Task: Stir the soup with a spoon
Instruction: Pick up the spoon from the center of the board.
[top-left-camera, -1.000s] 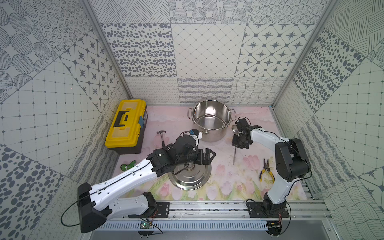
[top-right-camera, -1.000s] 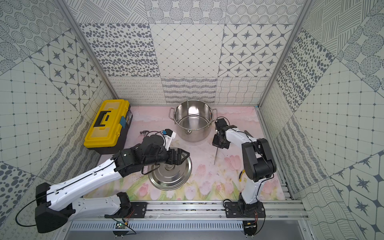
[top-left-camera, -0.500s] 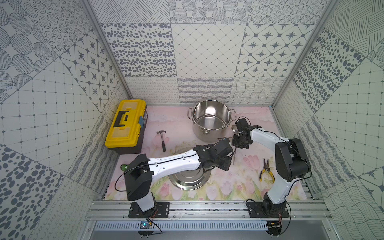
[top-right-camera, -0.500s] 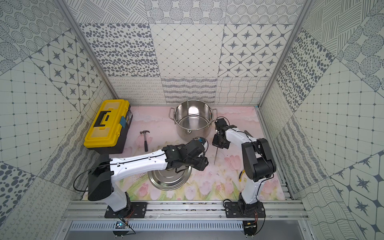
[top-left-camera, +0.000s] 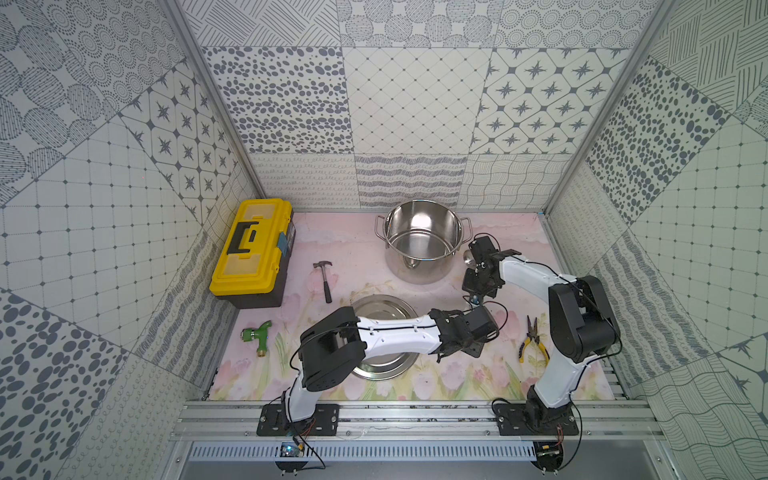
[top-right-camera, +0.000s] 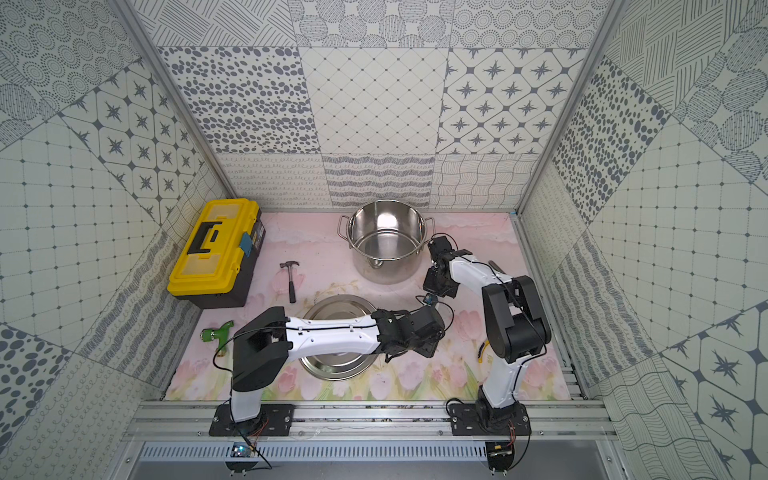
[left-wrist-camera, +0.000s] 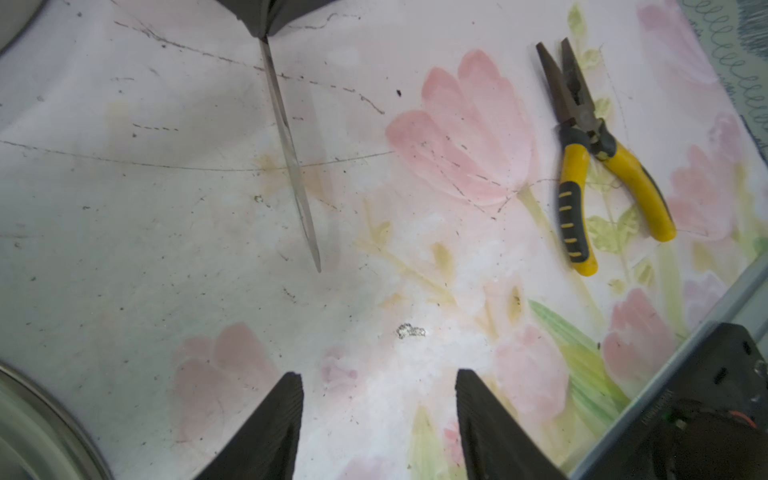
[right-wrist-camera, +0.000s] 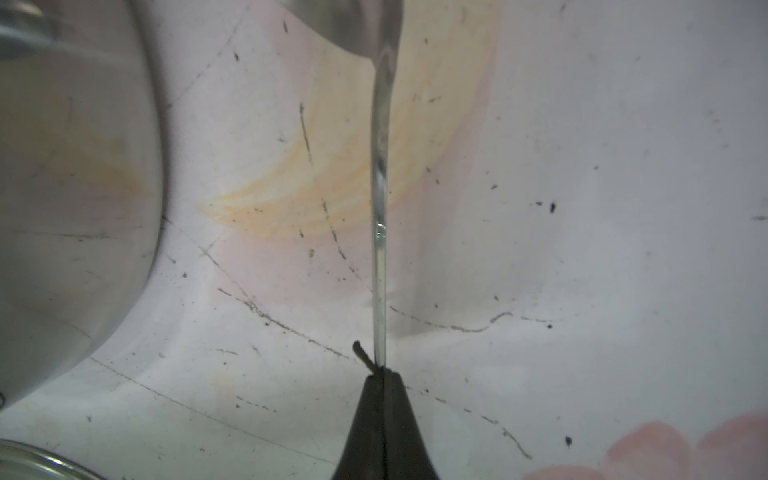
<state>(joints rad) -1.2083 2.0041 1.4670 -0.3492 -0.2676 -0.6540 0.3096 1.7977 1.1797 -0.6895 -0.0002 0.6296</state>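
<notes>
The steel pot (top-left-camera: 420, 270) (top-right-camera: 386, 272) stands at the back of the mat, and I see no soup in its bare shiny inside. The spoon, a steel ladle, has its small bowl (top-left-camera: 469, 259) just right of the pot. My right gripper (top-left-camera: 476, 289) (right-wrist-camera: 381, 374) is shut on the spoon's thin handle (right-wrist-camera: 380, 208). The free end of the handle (left-wrist-camera: 293, 166) runs low over the mat. My left gripper (left-wrist-camera: 378, 380) (top-left-camera: 473, 349) hangs open over bare mat, a short way from the handle's tip, and holds nothing.
The flat steel lid (top-left-camera: 382, 307) lies under my left forearm. Yellow-handled pliers (top-left-camera: 532, 343) (left-wrist-camera: 582, 166) lie to the right of the left gripper. A hammer (top-left-camera: 325, 278), a green tap (top-left-camera: 258, 334) and a yellow toolbox (top-left-camera: 251, 245) sit at the left.
My left arm has swung right, from over the lid to the mat near the handle's end, and its jaws have narrowed. The right arm and the spoon have stayed put.
</notes>
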